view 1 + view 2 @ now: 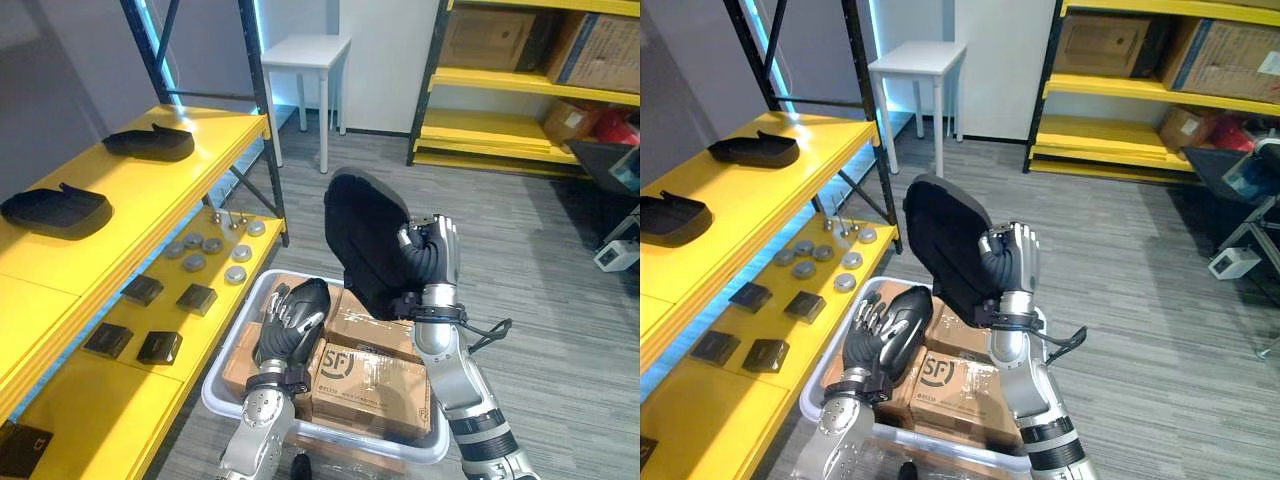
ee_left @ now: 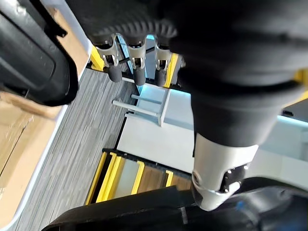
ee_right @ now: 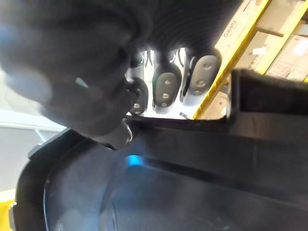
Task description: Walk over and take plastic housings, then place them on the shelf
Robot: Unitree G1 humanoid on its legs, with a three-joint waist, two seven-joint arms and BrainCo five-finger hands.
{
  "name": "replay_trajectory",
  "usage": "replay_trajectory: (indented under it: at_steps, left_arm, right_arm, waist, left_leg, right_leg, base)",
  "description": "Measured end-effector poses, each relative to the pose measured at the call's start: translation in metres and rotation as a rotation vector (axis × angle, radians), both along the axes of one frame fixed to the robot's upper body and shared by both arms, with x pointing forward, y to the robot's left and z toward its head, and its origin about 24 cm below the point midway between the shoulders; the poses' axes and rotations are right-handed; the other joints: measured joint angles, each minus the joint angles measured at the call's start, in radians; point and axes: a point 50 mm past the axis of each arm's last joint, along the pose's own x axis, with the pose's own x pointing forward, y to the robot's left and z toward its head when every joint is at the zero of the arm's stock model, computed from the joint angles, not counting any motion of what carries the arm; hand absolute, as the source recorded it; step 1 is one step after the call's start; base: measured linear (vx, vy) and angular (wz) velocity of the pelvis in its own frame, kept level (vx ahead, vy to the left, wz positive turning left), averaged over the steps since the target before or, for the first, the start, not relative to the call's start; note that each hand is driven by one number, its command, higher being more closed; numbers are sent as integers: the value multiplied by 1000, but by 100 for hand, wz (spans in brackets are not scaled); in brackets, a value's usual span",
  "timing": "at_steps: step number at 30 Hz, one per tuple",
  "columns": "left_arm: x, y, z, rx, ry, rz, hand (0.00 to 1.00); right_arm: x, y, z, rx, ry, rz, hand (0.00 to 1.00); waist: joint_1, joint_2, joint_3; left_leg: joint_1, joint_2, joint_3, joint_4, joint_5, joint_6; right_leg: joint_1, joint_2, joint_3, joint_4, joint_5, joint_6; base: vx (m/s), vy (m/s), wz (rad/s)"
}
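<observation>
so the right robot hand (image 1: 425,262) is clamped on a raised black housing (image 1: 365,235). The left robot hand (image 1: 283,325) is open above a second housing (image 1: 312,303) in the bin (image 1: 225,395), not gripping it.

The place was a storeroom or a small warehouse. On the left of the frame stood a yellow shelf (image 1: 170,190) with black uprights, where black plastic housings (image 1: 150,142), round metal discs (image 1: 212,245) and small black blocks (image 1: 197,298) were laid out, and at the upper right a yellow rack (image 1: 500,80) carried cardboard boxes (image 1: 490,38). Between them was a grey carpet floor (image 1: 560,270), with a small white table (image 1: 305,48) at the top centre by the wall.
</observation>
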Motion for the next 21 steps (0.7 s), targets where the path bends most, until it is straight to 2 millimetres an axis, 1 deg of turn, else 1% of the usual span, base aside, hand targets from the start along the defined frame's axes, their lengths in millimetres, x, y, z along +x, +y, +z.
replay_trajectory:
  at_steps: [1, 4, 6, 8, 9, 10, 11, 13, 17, 18, 21]
  left_arm:
    - [1, -2, 0, -1, 3, -4, 0]
    - [4, -4, -3, -20, 24, -7, 0]
    - [8, -5, 0, -31, 17, -8, 0]
    - [14, -9, 5, -26, 2, -1, 0]
    - [15, -11, 6, -25, 3, 4, 0]
    - [17, -7, 2, -16, 23, 37, 0]
    - [19, -6, 1, 3, 31, 46, 100]
    - [23, -7, 2, 26, 30, 68, 100]
    - [29, -4, -1, 46, 55, 122, 100]
    - [30, -4, -1, 47, 59, 133, 100]
    - [33, -5, 3, 35, 43, 146, 100]
  right_arm:
    - [-1, 2, -1, 5, 1, 12, 100]
    - [-6, 19, -8, 51, 30, 88, 100]
    - [-10, 33, -10, 71, 40, 156, 100]
    - [-19, 54, -16, 97, 64, 256, 100]
    - [-22, 60, -18, 97, 71, 279, 100]
    - [-25, 67, -17, 124, 65, 310, 100]
    - [-27, 72, -17, 132, 66, 335, 100]
    - [-30, 75, -18, 132, 62, 371, 100]
    - [-36, 80, -25, 136, 77, 406, 100]
    - [-36, 79, -26, 129, 79, 403, 100]
    - [-37, 73, -26, 133, 77, 403, 100]
  waist:
    - [0, 0, -2]
    - [-4, 1, -22]
    - [-10, 1, -29]
    - [-10, 0, -43]
    - [-9, 0, -46]
    - [-9, 0, -47]
    - [-12, 0, -49]
    - [-18, 0, -54]
    - [-25, 0, -73]
    - [-33, -1, -73]
    - [-38, -1, -74]
  left_leg:
    - [0, 2, 0, 0, -3, -3]
    - [1, 9, 9, 0, -4, -5]
    - [2, 10, 12, 0, -5, -6]
    - [4, 10, 23, 0, -1, -2]
    - [8, 10, 25, 0, -1, -1]
    - [19, 10, 32, 0, -1, -1]
    - [23, 11, 35, 0, -1, -1]
    - [27, 15, 35, 0, -12, -14]
    - [30, 32, 56, 0, -16, -16]
    - [32, 33, 56, 0, -16, -16]
    - [32, 34, 57, 0, -16, -17]
  right_leg:
    - [0, 1, 0, -1, 1, 0]
    - [7, 9, 5, -26, 17, -3]
    - [10, 10, 7, -34, 21, -2]
    - [10, 9, 17, -35, 22, -1]
    - [11, 8, 23, -35, 22, -1]
    - [17, 7, 30, -35, 22, -1]
    - [21, 7, 31, -35, 22, -1]
    - [26, 8, 34, -38, 24, -3]
    - [42, 24, 57, -89, 57, -9]
    - [47, 25, 56, -98, 61, -10]
    - [49, 25, 57, -99, 63, -11]
  base:
    - [-58, -7, -8]
    - [-29, -6, -9]
    - [-6, -3, -5]
    - [3, -1, -9]
    - [17, -4, -16]
    - [12, -6, -16]
    - [-9, -12, -12]
    - [-27, -10, -3]
    - [-22, -9, -18]
    - [-12, -8, -7]
    - [0, 0, 0]
